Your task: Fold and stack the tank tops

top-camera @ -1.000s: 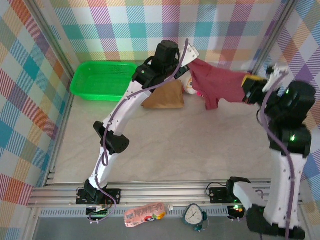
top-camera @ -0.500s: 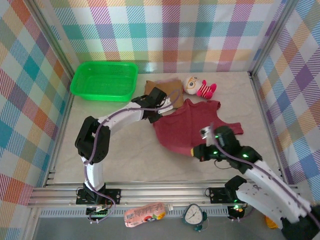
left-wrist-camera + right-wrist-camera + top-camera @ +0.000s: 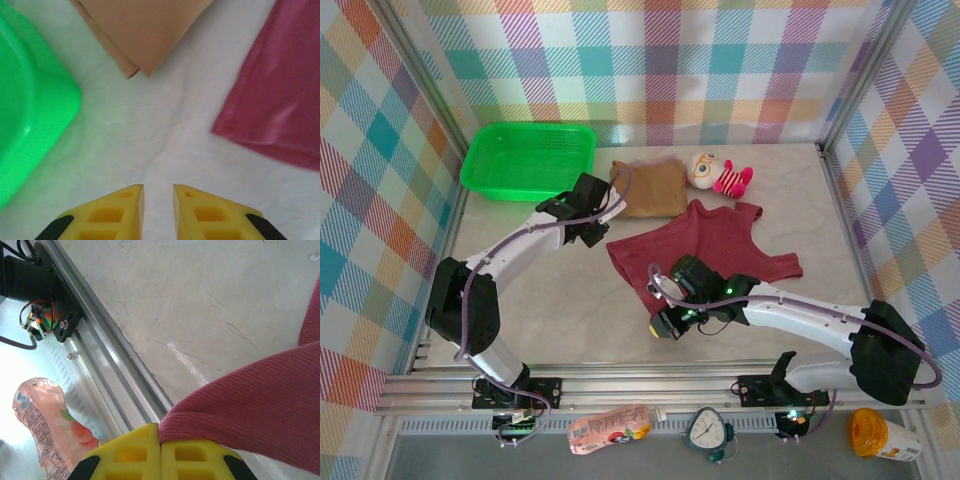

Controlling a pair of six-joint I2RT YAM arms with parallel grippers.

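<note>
**A:** Where's the dark maroon-red ribbed tank top (image 3: 710,248)?

**B:** Spread on the pale table (image 3: 560,300), straps toward the right side. Its near corner is drawn out toward the arms' bases. The right gripper (image 3: 160,442) has that corner pinched, its yellow fingers pressed together on a rolled bit of hem.

**A:** What worries you?

**B:** It's a thin bite at the very edge, so a quick pull could let the rib slip out. That corner also sits close to the metal rail (image 3: 115,375) at the table's near edge, and more travel that way could drag cloth over it.

**A:** And the left gripper (image 3: 158,200)?

**B:** It has nothing in it. Its fingers are a narrow slit apart over bare table, between the green plastic basket (image 3: 30,115) and the maroon hem. With one corner held, I'd expect the top to skew or bunch rather than fold square.

**A:** Neighbours?

**B:** The folded tan-brown tank top (image 3: 650,188) lies just beside the maroon top. The striped plush toy (image 3: 715,173) is near the straps. A wide sweep could catch either.
</note>
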